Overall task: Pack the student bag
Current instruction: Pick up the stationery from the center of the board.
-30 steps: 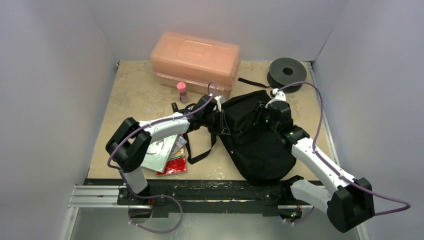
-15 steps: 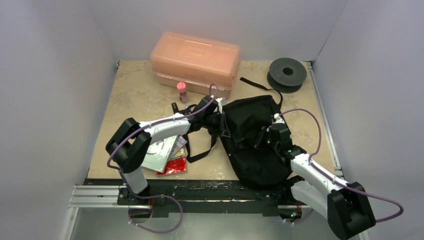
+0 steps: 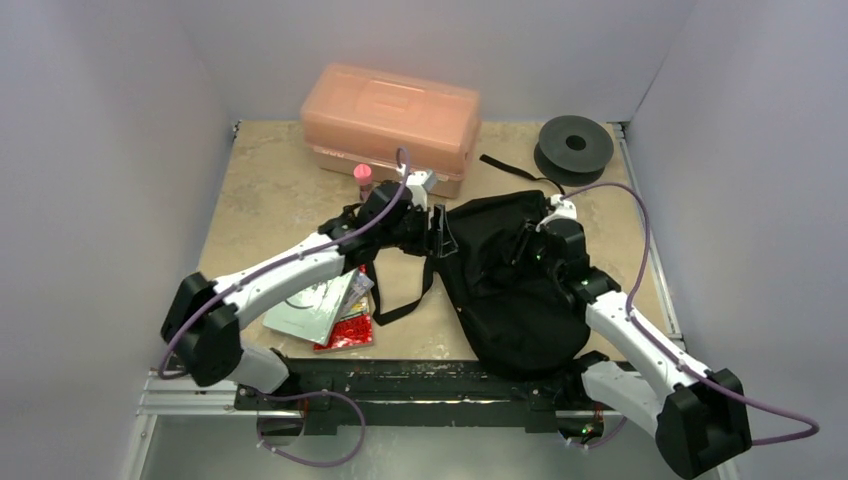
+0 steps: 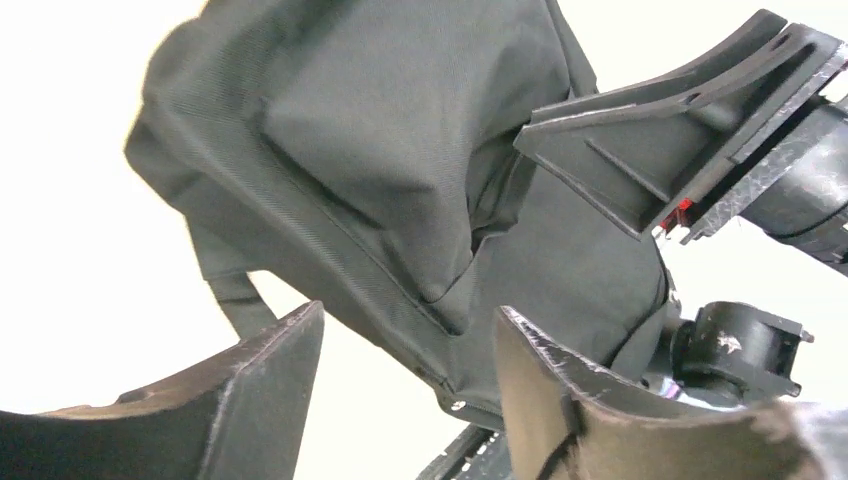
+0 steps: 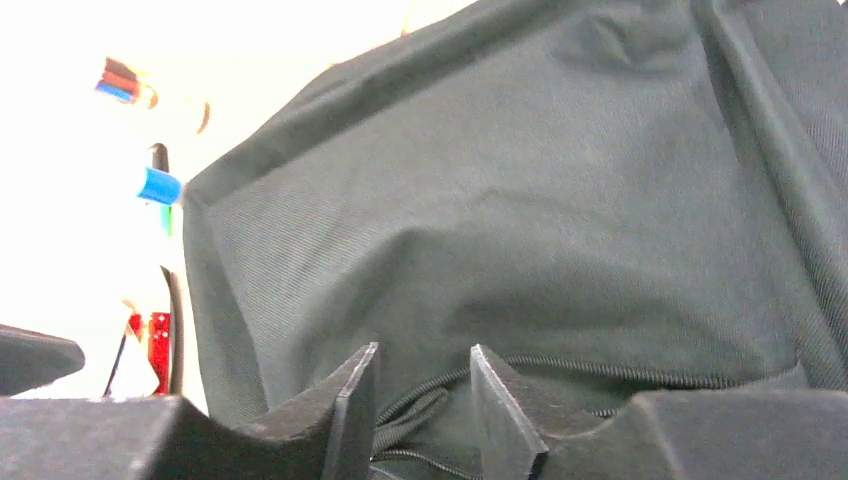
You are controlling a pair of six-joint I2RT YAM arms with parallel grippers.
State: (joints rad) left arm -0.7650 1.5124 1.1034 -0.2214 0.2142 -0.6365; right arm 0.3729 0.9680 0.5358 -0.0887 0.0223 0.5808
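Two arms meet at the soft black fabric backpack (image 3: 510, 290), which lies right of centre on the beige table (image 3: 270, 190), its lower end reaching the bottom edge by the black rail. Since half a second ago the left arm has risen. The left gripper (image 3: 438, 232), then clamped on the bag's left rim, now stands well open just beside that rim with nothing held. The right gripper (image 3: 522, 245) has shifted up from the bag's middle to its upper part. Its jaws are a little apart over the zip line, with no fabric visibly pinched. The bag itself has barely moved.

Above the left wrist, the translucent orange-pink plastic box (image 3: 390, 115) sits near, with a small pink-capped bottle (image 3: 363, 180) in front of it. A black round spool (image 3: 574, 145) rests well apart at the upper right corner. Flat red and silver packets (image 3: 335, 310) lie under the left forearm at lower left, beside a loose black strap (image 3: 400, 300). Bare table shows at upper left and along the right edge.
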